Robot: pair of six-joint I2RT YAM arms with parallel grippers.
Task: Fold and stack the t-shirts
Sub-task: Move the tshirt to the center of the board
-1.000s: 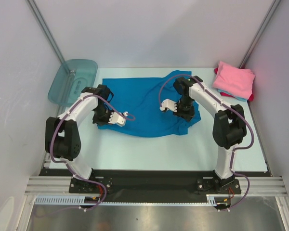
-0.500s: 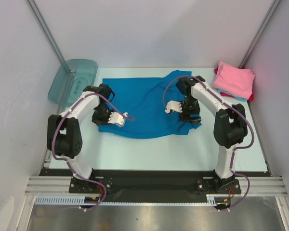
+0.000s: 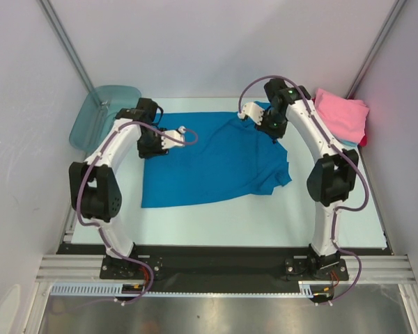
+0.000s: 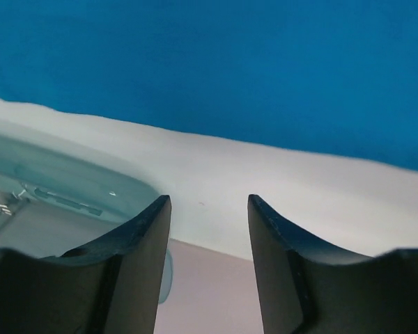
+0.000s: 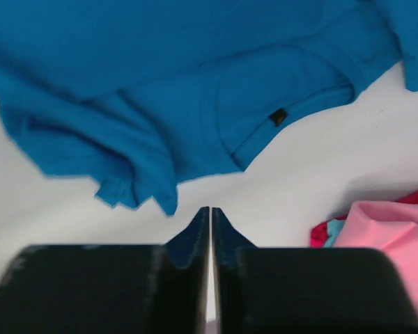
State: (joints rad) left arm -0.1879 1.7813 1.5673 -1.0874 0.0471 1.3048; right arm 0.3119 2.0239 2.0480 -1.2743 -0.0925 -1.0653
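My left tool (image 3: 184,132) hangs over the far left part of the blue t-shirt (image 3: 209,156), which lies spread flat across the counter (image 3: 265,216). Its jaws stand partly apart with nothing between them. My right tool (image 3: 245,111) sits above the shirt's right edge, close to the collar, its jaws pressed almost together and gripping nothing I can see. The pink t-shirt (image 3: 341,115) tops a pile in the far right corner, near that arm.
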